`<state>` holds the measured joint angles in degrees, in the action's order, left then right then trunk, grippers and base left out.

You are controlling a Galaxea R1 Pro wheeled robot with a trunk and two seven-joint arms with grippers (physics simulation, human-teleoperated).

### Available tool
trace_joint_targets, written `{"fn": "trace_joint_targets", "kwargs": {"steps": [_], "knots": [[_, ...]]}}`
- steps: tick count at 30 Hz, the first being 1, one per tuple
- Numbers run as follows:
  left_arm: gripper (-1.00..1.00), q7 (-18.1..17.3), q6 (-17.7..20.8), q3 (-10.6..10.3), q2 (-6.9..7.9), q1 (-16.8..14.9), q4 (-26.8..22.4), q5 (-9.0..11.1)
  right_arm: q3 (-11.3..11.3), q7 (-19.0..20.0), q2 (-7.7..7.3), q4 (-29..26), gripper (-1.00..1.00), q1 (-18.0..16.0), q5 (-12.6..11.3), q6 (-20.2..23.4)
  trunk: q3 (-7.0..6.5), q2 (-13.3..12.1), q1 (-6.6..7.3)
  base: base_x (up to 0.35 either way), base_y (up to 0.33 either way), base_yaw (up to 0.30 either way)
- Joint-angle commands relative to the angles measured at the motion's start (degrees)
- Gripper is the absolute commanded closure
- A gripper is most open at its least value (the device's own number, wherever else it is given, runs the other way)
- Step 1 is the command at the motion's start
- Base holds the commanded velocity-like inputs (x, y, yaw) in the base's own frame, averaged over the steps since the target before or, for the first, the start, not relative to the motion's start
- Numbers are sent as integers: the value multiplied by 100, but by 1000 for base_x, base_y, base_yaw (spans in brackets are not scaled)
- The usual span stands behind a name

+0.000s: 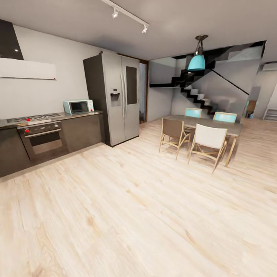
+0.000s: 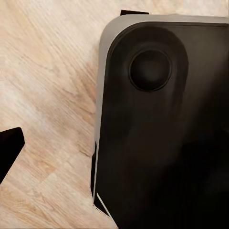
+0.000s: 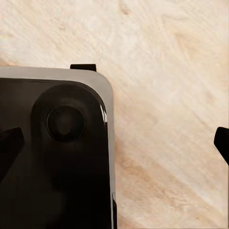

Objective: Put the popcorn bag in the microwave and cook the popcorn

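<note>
The pale blue-white microwave [image 1: 78, 106] stands far off on the grey countertop [image 1: 81, 114] at the left, its dark door closed, beside the tall steel fridge [image 1: 119, 100]. The popcorn bag and the popcorn are out of view. My left gripper [image 2: 114, 148] points down at the wood floor and my own dark base; one dark fingertip [image 2: 9, 148] sits at the picture's edge. In the right wrist view, my right gripper [image 3: 114, 143] hangs open over the base and floor, its fingertips [image 3: 222, 142] wide apart with nothing between them.
A gas hob [image 1: 32, 118] and a built-in oven [image 1: 42, 140] sit left of the microwave. A dining table [image 1: 207, 124] with several chairs stands at the right, under a teal lamp [image 1: 196, 61]. Black stairs [image 1: 196, 94] rise behind it. Wide wood floor [image 1: 127, 200] lies ahead.
</note>
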<state>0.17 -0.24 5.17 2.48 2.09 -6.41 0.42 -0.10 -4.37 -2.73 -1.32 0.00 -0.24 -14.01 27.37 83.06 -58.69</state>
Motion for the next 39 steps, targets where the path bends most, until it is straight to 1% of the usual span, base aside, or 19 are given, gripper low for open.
{"fn": "trace_joint_targets", "kwargs": {"steps": [1,6,17,31,39], "knots": [[-100,1,-3,37,-2,2,-9,4,1,-11,0,-2,-100,0,-2,-14,4,2,-4,340,0,222],[-100,1,-3,34,-2,2,-9,9,1,-11,0,-6,-100,0,-2,-14,4,2,-4,340,0,143],[-100,1,-3,36,-2,3,-9,7,1,-11,0,-8,-100,0,-2,-14,4,2,-4,340,0,10],[-100,1,-3,36,-2,2,-9,9,1,-11,0,-9,-100,0,-2,-14,4,2,-4,340,0,160],[-100,1,-3,37,-2,4,-9,5,1,-11,0,-9,-100,0,-2,-14,4,2,-4,340,0,216]]}}
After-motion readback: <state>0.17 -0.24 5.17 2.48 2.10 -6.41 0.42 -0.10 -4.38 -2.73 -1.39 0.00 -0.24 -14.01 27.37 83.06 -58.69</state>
